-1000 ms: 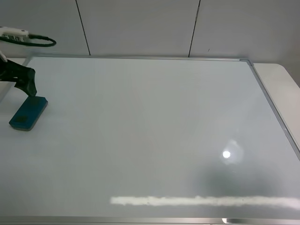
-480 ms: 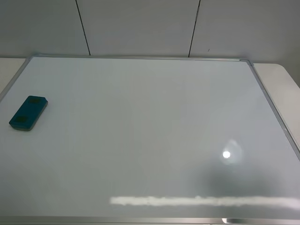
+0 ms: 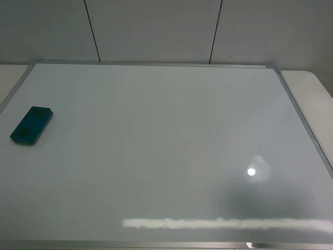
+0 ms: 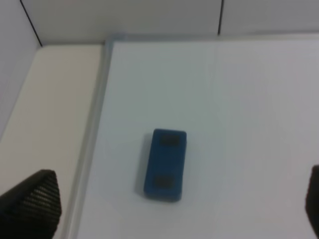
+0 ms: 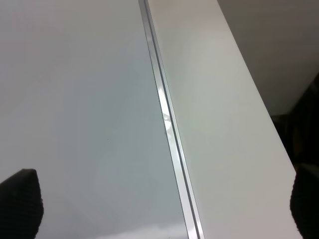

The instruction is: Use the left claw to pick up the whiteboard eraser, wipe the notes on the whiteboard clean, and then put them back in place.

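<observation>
Since a second ago my left arm has pulled back out of the high camera's view, leaving the whiteboard eraser (image 3: pixel 31 125) alone where the tool had been touching it. It lies flat on the whiteboard (image 3: pixel 166 156) near that board's left edge, teal-blue with two dark square patches facing up, its long side angled a little to the frame. From the left wrist camera I see the eraser (image 4: pixel 165 164) below and ahead of the left tool (image 4: pixel 174 204), well apart from it; the two fingertips (image 4: pixel 32 201) sit at opposite sides of the picture, spread wide and gripping nothing. I see no marker strokes on the board (only a bright spot and a pale streak of reflected light). The right tool (image 5: pixel 159 199) is likewise spread wide, hanging over the board's silver frame (image 5: pixel 167 119) and the pale tabletop (image 5: pixel 224 129) beside it.
</observation>
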Tool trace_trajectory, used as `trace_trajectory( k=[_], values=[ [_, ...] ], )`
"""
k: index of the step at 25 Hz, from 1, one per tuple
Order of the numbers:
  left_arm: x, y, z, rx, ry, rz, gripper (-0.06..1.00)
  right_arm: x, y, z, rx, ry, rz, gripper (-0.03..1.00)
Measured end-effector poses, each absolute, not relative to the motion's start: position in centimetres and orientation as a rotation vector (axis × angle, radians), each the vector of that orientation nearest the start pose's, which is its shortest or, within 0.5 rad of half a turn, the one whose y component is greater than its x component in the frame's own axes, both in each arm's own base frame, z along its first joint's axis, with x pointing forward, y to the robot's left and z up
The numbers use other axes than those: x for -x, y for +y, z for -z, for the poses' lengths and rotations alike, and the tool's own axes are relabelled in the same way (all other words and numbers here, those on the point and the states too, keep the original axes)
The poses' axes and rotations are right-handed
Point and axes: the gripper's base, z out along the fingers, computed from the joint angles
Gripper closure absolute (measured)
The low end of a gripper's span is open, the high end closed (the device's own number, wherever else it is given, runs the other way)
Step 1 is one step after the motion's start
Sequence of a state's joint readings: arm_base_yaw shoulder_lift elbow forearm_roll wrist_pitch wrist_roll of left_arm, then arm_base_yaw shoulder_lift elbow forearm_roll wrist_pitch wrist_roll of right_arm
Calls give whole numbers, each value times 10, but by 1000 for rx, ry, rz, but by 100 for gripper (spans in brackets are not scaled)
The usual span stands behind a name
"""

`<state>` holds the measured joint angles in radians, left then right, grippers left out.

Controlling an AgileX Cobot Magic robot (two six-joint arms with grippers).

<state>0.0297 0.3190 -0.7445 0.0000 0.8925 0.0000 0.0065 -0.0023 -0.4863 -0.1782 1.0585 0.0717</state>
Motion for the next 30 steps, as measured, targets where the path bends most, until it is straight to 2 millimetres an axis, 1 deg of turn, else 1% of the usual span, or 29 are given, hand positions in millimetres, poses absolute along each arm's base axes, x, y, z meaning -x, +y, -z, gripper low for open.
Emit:
trace_trajectory(
  k=[3, 5, 8, 11, 14, 16, 26, 30],
  values=[
    [-12, 1, -344, 28, 1909, -37, -5, 4, -14, -275, -73, 2043, 165, -2],
    [1, 1, -336, 29, 1910, -38, -5, 4, -14, -275, -73, 2043, 165, -2],
    [13, 1, -325, 39, 1943, -39, -5, 4, -14, -275, -73, 2043, 165, -2],
    [20, 1, -312, 62, 1963, -16, -5, 4, -14, -275, -73, 2043, 165, -2],
    [16, -3, -292, 69, 2018, 40, -5, 4, -14, -275, -73, 2043, 165, -2],
    [13, -5, -284, 68, 2052, 81, -5, 4, -14, -275, -73, 2043, 165, -2],
    [10, -6, -282, 72, 2045, 91, -5, 4, -14, -275, -73, 2043, 163, -2],
    [10, -7, -282, 86, 2045, 119, -5, 4, -14, -275, -73, 2043, 163, -2]
  ],
)
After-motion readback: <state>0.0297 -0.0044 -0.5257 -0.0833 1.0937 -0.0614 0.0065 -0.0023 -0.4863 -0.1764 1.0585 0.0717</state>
